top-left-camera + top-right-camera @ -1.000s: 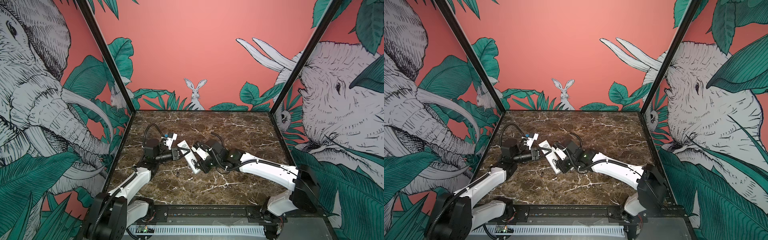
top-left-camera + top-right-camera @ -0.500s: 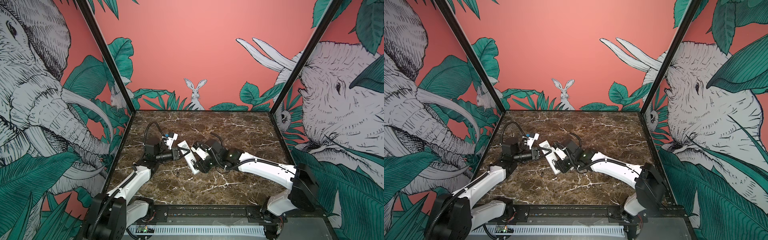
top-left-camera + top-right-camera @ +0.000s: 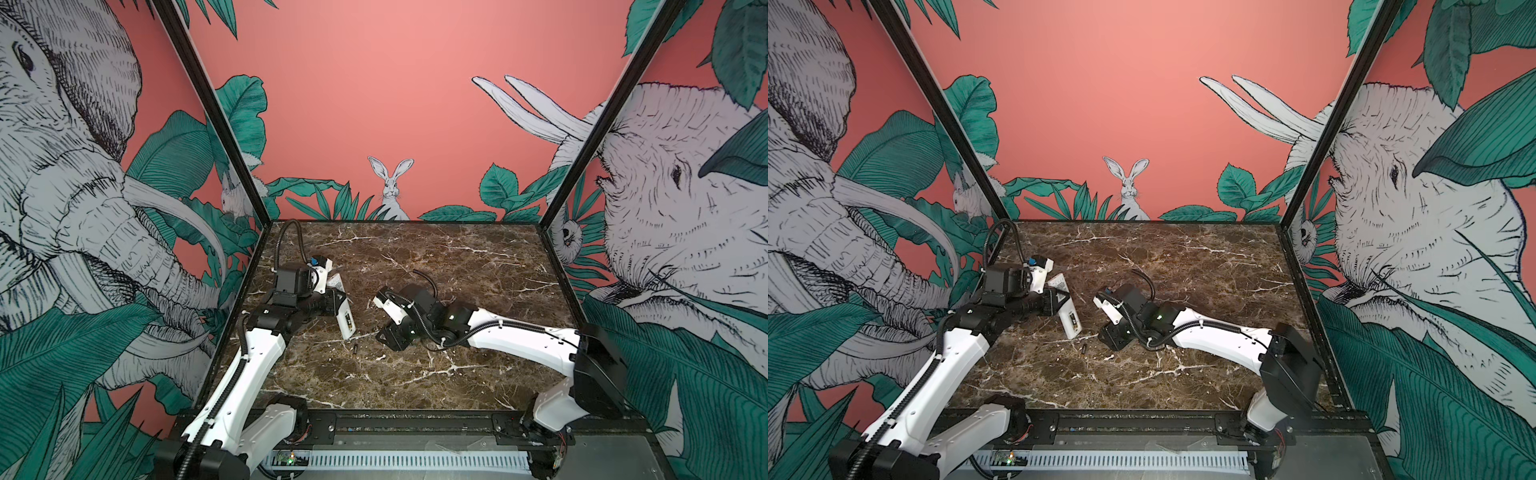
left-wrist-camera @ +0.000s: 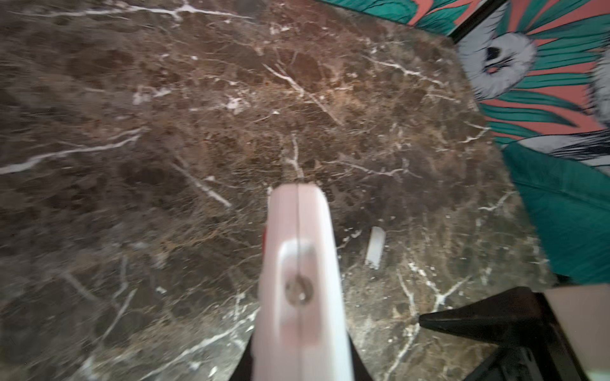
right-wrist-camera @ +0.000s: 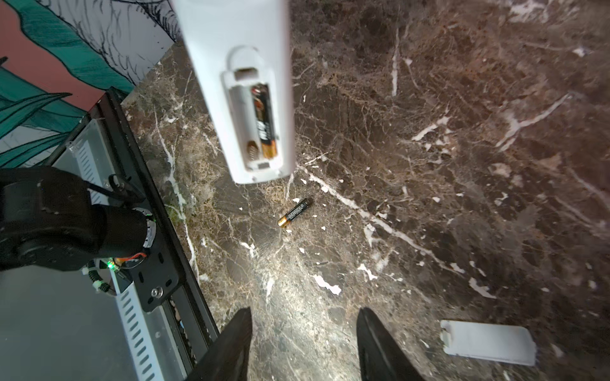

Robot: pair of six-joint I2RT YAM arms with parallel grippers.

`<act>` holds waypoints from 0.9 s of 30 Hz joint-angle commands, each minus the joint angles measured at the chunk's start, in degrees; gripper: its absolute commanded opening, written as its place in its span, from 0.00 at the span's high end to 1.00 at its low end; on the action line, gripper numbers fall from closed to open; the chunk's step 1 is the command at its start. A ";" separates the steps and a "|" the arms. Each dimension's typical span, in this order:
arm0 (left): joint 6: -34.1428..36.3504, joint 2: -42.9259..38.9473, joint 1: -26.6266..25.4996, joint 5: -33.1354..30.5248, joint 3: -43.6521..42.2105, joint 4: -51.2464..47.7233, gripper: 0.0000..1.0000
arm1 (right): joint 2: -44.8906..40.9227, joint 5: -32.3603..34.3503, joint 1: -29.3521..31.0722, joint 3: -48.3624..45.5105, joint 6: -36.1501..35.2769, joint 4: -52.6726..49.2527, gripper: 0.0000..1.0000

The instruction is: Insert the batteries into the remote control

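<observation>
- The left claw (image 3: 336,301) grips the remote (image 5: 241,92), tilted over the counter (image 5: 462,165). Its back is open, with one battery (image 5: 264,122) seated and the slot beside it bare.
- The loose battery (image 3: 355,348) lies on the counter, at 6 o'clock of the remote's lower end in both top views.
- The right claw (image 5: 303,311) hangs open and empty at the loose battery's 3 o'clock.
- Likely step: fetching the loose battery. The next move calls for lowering and pinching it crosswise.

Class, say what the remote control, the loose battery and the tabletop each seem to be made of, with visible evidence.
The remote control looks like plastic: smooth matte white with moulded seams. The loose battery is probably metal under a glossy black and gold printed wrap. The tabletop looks like polished brown marble, with white veins and glare, though it may be printed laminate.
</observation>
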 commanded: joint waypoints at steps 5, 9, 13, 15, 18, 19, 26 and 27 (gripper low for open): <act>8.09 -3.54 0.29 -21.75 3.23 -11.26 1.00 | 11.48 2.87 5.22 5.26 10.58 3.79 0.49; 8.06 -5.45 0.23 -26.07 2.82 -12.08 1.00 | 17.28 3.61 7.33 8.32 13.78 5.70 0.51; 7.65 -7.43 0.23 -27.23 2.34 -12.12 1.00 | 22.20 4.69 8.61 12.50 15.05 6.08 0.52; 7.70 -8.11 0.25 -27.32 2.22 -11.73 1.00 | 24.21 5.60 8.90 13.93 16.10 6.29 0.53; 7.52 -8.51 0.28 -26.93 2.12 -11.29 1.00 | 26.05 7.75 9.12 15.24 17.50 5.65 0.53; 7.50 -8.54 0.24 -26.53 2.12 -11.29 1.00 | 26.44 8.72 9.23 15.62 17.67 5.07 0.53; 7.39 -10.34 0.24 -25.99 1.66 -10.61 1.00 | 28.05 13.00 9.25 18.18 17.38 -0.30 0.53; 7.38 -10.49 0.23 -25.92 1.66 -10.52 1.00 | 28.45 13.39 9.25 18.80 17.27 -0.90 0.53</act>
